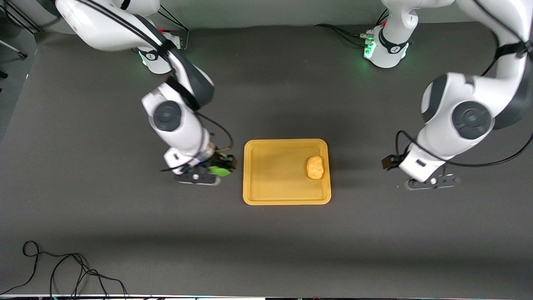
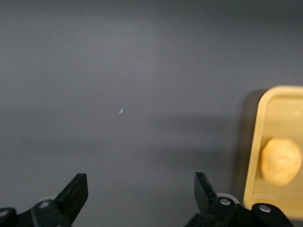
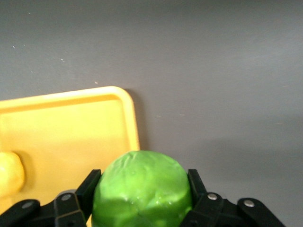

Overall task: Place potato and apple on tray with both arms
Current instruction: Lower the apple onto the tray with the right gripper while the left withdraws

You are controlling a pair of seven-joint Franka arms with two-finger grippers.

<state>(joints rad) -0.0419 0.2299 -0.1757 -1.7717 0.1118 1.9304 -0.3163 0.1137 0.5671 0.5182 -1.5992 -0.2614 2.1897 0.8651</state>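
**Ana:** Progress first; how far along does it look?

**Ben:** Half done, I'd judge; the potato [image 1: 315, 167] lies in the tray [image 1: 270, 196], close to the rim at the left arm's end; the apple [image 1: 219, 170] is not in yet.

**Ana:** Where is the apple?

**Ben:** Clamped in the right pincer [image 1: 222, 166], over the tabletop [image 1: 125, 233] just beside the tray's rim at the right arm's end; the right wrist view shows the black fingers [image 3: 79, 194] pressed against both sides of the green fruit [image 3: 142, 189], with the tray's rounded corner [image 3: 124, 101] right by it.

**Ana:** So what is left?

**Ben:** By my reading, carrying the apple over the rim, setting it down on the bare orange floor, and letting go; plenty of free floor lies between that rim and the potato.

**Ana:** And the left arm?

**Ben:** Drawing back; the left pincer [image 1: 429, 182] is over bare tabletop off the tray's other end, well apart from it; the left wrist view shows its fingers [image 2: 75, 191] spread wide with nothing between them, the tray and potato [image 2: 281, 160] off to one edge.

**Ana:** Anything in the way?

**Ben:** Only the low rim; a loose black cable [image 1: 62, 266] lies near the front camera toward the right arm's end, well clear of the work.
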